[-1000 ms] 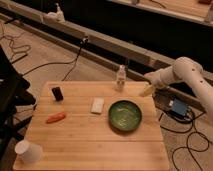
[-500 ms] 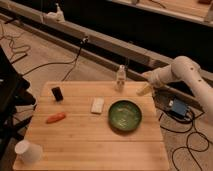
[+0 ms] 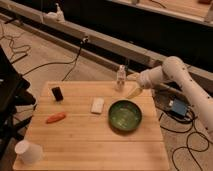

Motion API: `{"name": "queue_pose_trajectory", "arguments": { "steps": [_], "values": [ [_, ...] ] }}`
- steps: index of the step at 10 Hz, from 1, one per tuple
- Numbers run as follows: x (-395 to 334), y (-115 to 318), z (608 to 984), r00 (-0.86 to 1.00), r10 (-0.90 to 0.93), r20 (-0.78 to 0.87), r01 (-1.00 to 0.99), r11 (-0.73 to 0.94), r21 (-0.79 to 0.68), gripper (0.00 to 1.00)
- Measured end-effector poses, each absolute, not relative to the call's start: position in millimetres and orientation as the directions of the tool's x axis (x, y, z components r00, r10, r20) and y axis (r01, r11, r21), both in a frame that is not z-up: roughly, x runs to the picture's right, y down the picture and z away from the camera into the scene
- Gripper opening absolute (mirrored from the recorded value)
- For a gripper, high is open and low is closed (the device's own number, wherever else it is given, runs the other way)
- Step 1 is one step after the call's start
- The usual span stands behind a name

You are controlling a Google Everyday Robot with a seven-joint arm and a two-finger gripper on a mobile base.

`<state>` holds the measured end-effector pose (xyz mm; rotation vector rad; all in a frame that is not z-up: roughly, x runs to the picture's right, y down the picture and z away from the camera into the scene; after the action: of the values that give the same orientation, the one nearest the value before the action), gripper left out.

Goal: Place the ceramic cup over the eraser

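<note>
— What do we see first?

— We see the wooden surface (image 3: 90,145), a butcher-block top that carries everything. Next in size is the white robot arm (image 3: 176,70), which reaches in from the right above the far right corner.

— And where do we find the gripper (image 3: 133,86)?

— At the arm's end, over the far right edge of the surface, just right of the small clear bottle (image 3: 120,77) and behind the green bowl (image 3: 125,116). It is open.

— What do we say of the bowl?

— It sits right of centre, round and open side up. The ceramic cup (image 3: 28,151) comes next: we find it at the near left corner, standing alone, well apart from the gripper.

— And the smaller things?

— The bottle stands upright at the far edge. The flat white block (image 3: 97,105) lies just left of the bowl. The orange carrot-like piece (image 3: 55,118) lies on the left side, between the cup and the eraser (image 3: 57,93). The eraser, black and smallest of all, sits in the far left part of the surface, well apart from the cup.
</note>
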<state>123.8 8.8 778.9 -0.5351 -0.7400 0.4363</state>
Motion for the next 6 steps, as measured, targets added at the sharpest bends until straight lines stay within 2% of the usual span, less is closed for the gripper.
{"name": "queue_pose_trajectory", "arguments": {
  "steps": [4, 6],
  "values": [
    [43, 53, 761, 0.690, 0.365, 0.625, 0.050, 0.838, -0.544, 0.80],
    [-4, 77, 747, 0.693, 0.207, 0.691, 0.175, 0.881, -0.439, 0.80]
  ]
}}
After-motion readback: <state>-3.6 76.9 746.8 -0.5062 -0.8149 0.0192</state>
